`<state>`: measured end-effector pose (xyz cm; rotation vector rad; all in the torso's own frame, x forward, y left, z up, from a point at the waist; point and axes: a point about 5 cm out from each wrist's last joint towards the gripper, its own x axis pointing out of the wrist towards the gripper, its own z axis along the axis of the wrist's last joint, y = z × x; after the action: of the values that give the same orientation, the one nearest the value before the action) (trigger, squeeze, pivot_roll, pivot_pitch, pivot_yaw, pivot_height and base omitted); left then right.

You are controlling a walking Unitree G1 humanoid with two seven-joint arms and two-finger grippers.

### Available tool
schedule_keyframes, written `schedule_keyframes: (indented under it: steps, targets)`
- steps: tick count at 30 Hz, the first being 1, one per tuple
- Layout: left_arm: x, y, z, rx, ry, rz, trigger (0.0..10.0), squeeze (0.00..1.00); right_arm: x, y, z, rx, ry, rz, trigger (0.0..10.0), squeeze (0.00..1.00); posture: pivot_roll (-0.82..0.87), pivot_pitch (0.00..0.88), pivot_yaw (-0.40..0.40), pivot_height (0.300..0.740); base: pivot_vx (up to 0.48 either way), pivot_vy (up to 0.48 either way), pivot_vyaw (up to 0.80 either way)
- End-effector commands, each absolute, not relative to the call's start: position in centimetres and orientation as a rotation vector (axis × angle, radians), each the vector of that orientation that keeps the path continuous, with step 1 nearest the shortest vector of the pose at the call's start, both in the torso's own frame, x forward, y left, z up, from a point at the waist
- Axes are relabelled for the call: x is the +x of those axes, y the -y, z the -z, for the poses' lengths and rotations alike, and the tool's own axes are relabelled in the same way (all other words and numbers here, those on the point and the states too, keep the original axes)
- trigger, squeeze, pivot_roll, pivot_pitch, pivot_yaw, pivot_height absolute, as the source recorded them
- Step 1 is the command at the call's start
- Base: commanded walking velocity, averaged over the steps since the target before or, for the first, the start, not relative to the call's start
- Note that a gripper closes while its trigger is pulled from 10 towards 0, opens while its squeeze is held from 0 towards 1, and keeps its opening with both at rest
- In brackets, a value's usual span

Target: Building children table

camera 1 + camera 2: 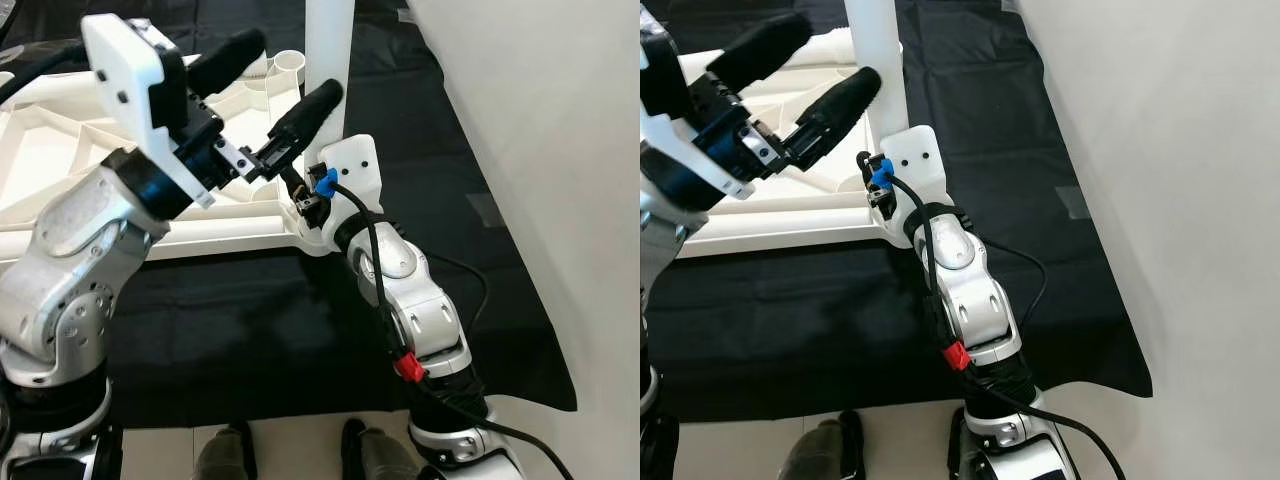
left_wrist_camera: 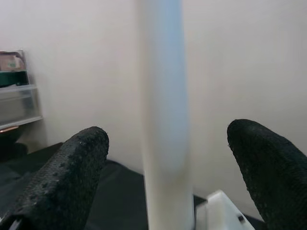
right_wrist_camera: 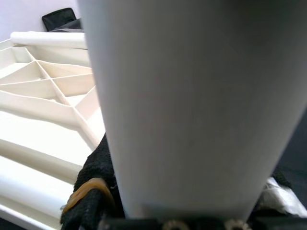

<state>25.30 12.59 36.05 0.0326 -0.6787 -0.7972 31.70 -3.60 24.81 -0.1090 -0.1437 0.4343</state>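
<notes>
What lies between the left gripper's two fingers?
The upright white table leg stands in the gap of the open left gripper, untouched by either finger, in the left wrist view.

Left pincer [image 1: 280,78] raised, fingers spread; right pincer [image 3: 168,211] clamped.

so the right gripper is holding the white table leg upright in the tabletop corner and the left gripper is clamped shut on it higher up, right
Not quite. The left gripper is open, its fingers spread apart and not touching the white table leg, as the left wrist view shows. The rest stands: the right gripper holds the leg upright at the corner of the upturned tabletop.
</notes>
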Motion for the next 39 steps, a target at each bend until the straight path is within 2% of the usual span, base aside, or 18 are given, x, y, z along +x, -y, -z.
schedule_keyframes:
  steps: [1,6,10,11,13,15,21,39]
  targets:
    - [25.9,-12.3,-36.0,0.040,0.665,0.814,10.0,0.00,31.8,2.7,-21.8,-0.067,-0.028,-0.451,10.0,0.00,0.11,0.282,-0.031,0.740,0.000,0.000,0.00]
    - [29.1,-11.2,-37.5,0.007,0.631,0.784,10.0,0.00,31.7,2.5,-22.1,-0.054,-0.019,-0.453,10.0,0.00,0.11,0.279,-0.028,0.740,0.000,0.000,0.00]
    - [30.2,-10.7,-38.1,-0.049,0.594,0.796,10.0,0.00,31.7,2.6,-22.3,-0.049,-0.013,-0.450,10.0,0.00,0.11,0.277,-0.027,0.740,0.000,0.000,0.00]
    - [30.5,-10.6,-38.2,-0.066,0.578,0.806,9.1,0.00,31.7,2.6,-22.3,-0.048,-0.012,-0.449,10.0,0.00,0.10,0.277,-0.026,0.740,0.000,0.000,0.00]
    - [30.6,-10.4,-38.2,-0.085,0.561,0.826,9.1,0.00,31.7,2.6,-22.3,-0.046,-0.010,-0.447,10.0,0.00,0.10,0.278,-0.024,0.740,0.000,0.000,0.00]
    - [30.7,-9.8,-38.2,-0.122,0.520,0.906,0.0,0.00,31.7,2.7,-22.5,-0.043,-0.005,-0.445,10.0,0.00,0.11,0.279,-0.022,0.740,0.000,0.000,0.00]
    - [30.4,-9.0,-38.3,-0.130,0.484,1.004,0.0,0.00,31.8,2.7,-22.6,-0.039,-0.001,-0.440,10.0,0.00,0.11,0.280,-0.020,0.740,0.000,0.000,0.00]
    - [29.5,-8.0,-37.6,-0.063,0.428,1.119,0.0,0.00,32.0,3.9,-23.1,-0.055,0.017,-0.431,10.0,0.00,0.10,0.286,-0.016,0.740,0.000,0.000,0.00]
